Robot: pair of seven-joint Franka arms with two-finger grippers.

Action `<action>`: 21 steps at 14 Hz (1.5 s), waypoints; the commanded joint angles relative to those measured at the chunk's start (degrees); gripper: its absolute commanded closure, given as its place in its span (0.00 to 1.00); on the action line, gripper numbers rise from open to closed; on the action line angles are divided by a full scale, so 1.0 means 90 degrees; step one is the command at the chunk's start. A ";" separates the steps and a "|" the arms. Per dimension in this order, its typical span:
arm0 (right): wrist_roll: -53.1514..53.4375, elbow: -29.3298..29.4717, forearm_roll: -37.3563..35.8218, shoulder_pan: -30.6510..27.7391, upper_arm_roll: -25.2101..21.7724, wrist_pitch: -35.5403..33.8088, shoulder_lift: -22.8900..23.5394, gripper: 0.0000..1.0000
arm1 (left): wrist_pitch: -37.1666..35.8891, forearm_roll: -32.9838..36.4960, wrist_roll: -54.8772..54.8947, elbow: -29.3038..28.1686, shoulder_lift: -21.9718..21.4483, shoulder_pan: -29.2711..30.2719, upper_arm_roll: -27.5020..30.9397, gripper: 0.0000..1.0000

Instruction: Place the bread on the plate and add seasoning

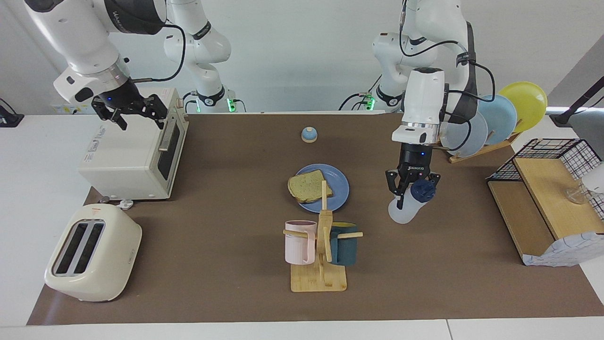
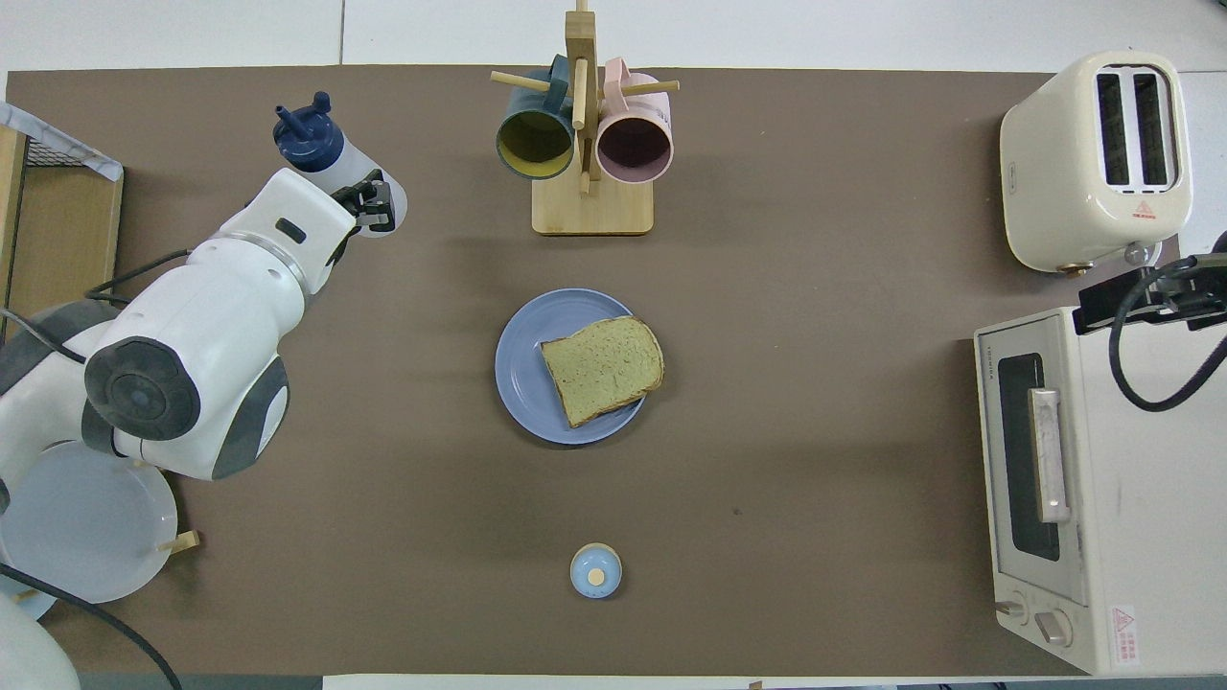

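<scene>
Here, the plate (image 1: 337, 187) sits mid-table with the soft, floppy bread (image 1: 309, 187) on it. Toward the left arm's end, the left gripper (image 1: 411, 189) squeezes the light, slippery seasoning (image 1: 411, 204) bottle around its middle. The right gripper (image 1: 137, 111) waits open over the oven (image 1: 127, 158).

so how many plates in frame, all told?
4. One periwinkle plate flat mid-table under the bread; three upright in the rack toward the left arm's end: grey-blue, light blue, yellow. Arm partly hides the grey one.
</scene>
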 commanded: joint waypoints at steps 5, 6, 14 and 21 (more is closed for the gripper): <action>-0.0118 -0.0093 -0.0017 -0.0065 0.0035 0.0060 -0.0079 0.00 | 0.1602 0.0172 0.0132 -0.0021 0.0916 0.0352 0.0007 1.00; -0.0118 -0.0093 -0.0017 -0.0065 0.0035 0.0060 -0.0079 0.00 | 0.1837 0.0211 0.0142 0.0008 0.1170 0.0352 0.0017 1.00; -0.0118 -0.0093 -0.0017 -0.0065 0.0035 0.0060 -0.0079 0.00 | 0.3109 0.0212 0.0211 0.0389 0.2645 -0.0524 0.1195 1.00; -0.0118 -0.0093 -0.0017 -0.0065 0.0035 0.0060 -0.0079 0.00 | 0.3119 0.0211 0.0211 0.0575 0.2911 -0.0879 0.1618 1.00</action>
